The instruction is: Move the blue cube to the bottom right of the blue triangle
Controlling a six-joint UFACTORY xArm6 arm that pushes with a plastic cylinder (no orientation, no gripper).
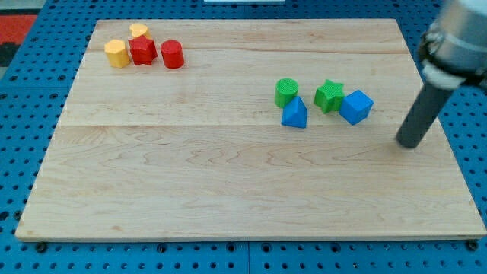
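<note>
A pale wooden board [228,190] with fine lengthwise grain and two faint plank seams lies on a blue perforated base [23,114] dotted with regular holes.

The blue cube [355,106] sits in the right half of the board, turned so a corner faces the view's bottom, its faces smooth and matte. Just to its left, touching or nearly so, is a green star [329,95] with ridged points. Further to the view's left stands a green cylinder [286,91], and directly below it, touching it, the blue triangle [294,114], a wedge-like prism with a sloping top. So the blue cube lies to the right of the blue triangle and slightly above it, with a clear gap between them.

My tip [409,144] rests on the board to the right of the blue cube and a little lower, apart from it. The rod is a dark, smooth cylinder leaning up toward the view's right, where it joins a blurred grey and white body. There are no jaws here, only this plain rod end, so nothing is clasped.

In the top left corner four blocks cluster: a yellow hexagonal block [116,53], a red star-like block [142,50], a red cylinder [173,54], and a small yellow block [138,30] behind, whose shape I cannot quite make out.
</note>
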